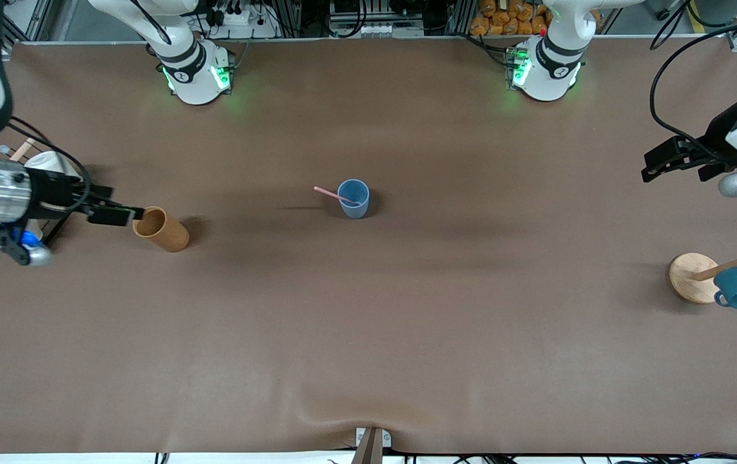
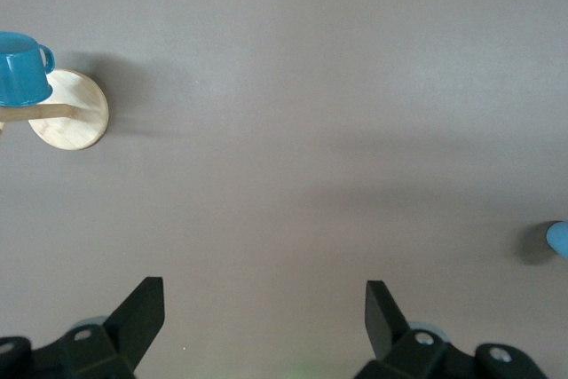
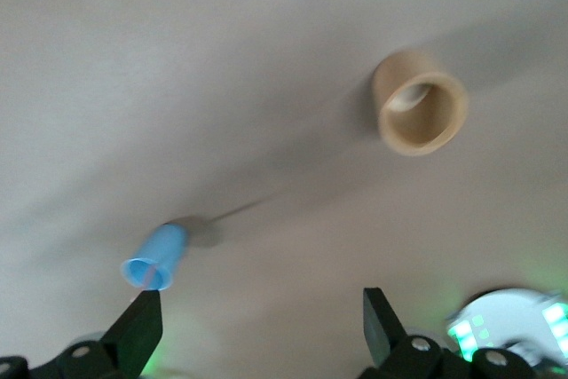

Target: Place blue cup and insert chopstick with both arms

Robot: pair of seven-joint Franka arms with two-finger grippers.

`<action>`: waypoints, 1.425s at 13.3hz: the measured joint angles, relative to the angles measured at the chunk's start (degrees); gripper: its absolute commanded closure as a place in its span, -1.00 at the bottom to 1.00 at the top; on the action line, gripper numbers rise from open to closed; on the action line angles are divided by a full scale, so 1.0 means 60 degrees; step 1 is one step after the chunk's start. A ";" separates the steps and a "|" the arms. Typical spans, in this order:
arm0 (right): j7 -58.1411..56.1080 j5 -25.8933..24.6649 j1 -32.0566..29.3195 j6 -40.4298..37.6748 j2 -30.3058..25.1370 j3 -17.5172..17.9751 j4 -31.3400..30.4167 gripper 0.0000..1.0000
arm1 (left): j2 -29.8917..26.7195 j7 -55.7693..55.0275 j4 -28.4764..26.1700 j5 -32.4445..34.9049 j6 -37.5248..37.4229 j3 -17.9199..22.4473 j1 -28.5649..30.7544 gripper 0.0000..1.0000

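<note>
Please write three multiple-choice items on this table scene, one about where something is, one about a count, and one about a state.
1. Where does the thin pale-pink chopstick sit?
A. Inside the small light-blue cup
B. Flat on the table
C. In the brown cylindrical cup

2. How many cups stand on the brown table itself, not counting the rack?
A. One
B. Two
C. Four

3. How are the left gripper fingers?
A. Shut on the chopstick
B. Shut on a cup
C. Open, holding nothing

Answers: 1 A, the stick leans out over the blue cup's rim in the front view. 2 B, only the blue and brown cups stand on it. 3 C, the left wrist view shows bare table between spread fingers; the right gripper is likewise open.
</note>
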 measured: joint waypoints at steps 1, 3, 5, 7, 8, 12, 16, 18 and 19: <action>-0.0651 -0.0407 -0.0054 -0.0076 -0.0020 0.0004 0.0117 -1.00 | -0.0084 0.0000 -0.0084 -0.0004 0.0000 0.0000 -0.0008 -1.00; -0.1712 -0.1038 -0.0111 -0.0096 -0.0172 0.0006 0.0247 -1.00 | -0.0238 0.0000 -0.0207 -0.0005 0.0000 0.0000 -0.0035 -1.00; -0.2403 -0.1555 -0.0125 -0.0157 -0.0582 0.0012 0.0275 -1.00 | -0.0369 0.0000 -0.0260 -0.0005 0.0000 -0.0002 -0.0050 -1.00; -0.2558 -0.1722 -0.0124 -0.0333 -0.1105 0.0068 0.0250 -1.00 | -0.0443 0.0000 -0.0296 -0.0005 0.0000 0.0000 -0.0050 -1.00; -0.2574 -0.1757 -0.0123 -0.0388 -0.1370 0.0104 0.0162 -1.00 | -0.0472 0.0000 -0.0309 -0.0005 0.0000 0.0003 -0.0050 -1.00; -0.2601 -0.2022 -0.0123 -0.0335 -0.2338 0.0160 -0.0491 -1.00 | -0.0704 0.0000 -0.0387 -0.0005 -0.0020 0.0066 -0.0048 -1.00; -0.2664 -0.2432 -0.0116 0.0236 -0.2469 0.0186 -0.0556 -1.00 | -0.0873 0.0000 -0.0465 -0.0005 -0.0094 0.0312 -0.0090 -1.00; -0.2668 -0.2531 -0.0065 0.0251 -0.2469 0.0241 -0.0553 -1.00 | -0.0888 0.0000 -0.0470 0.0003 -0.0106 0.0604 -0.0258 -1.00; -0.2668 -0.2560 -0.0042 0.0267 -0.2470 0.0267 -0.0553 -1.00 | -0.0888 0.0000 -0.0470 0.0027 -0.0107 0.0685 -0.0331 -1.00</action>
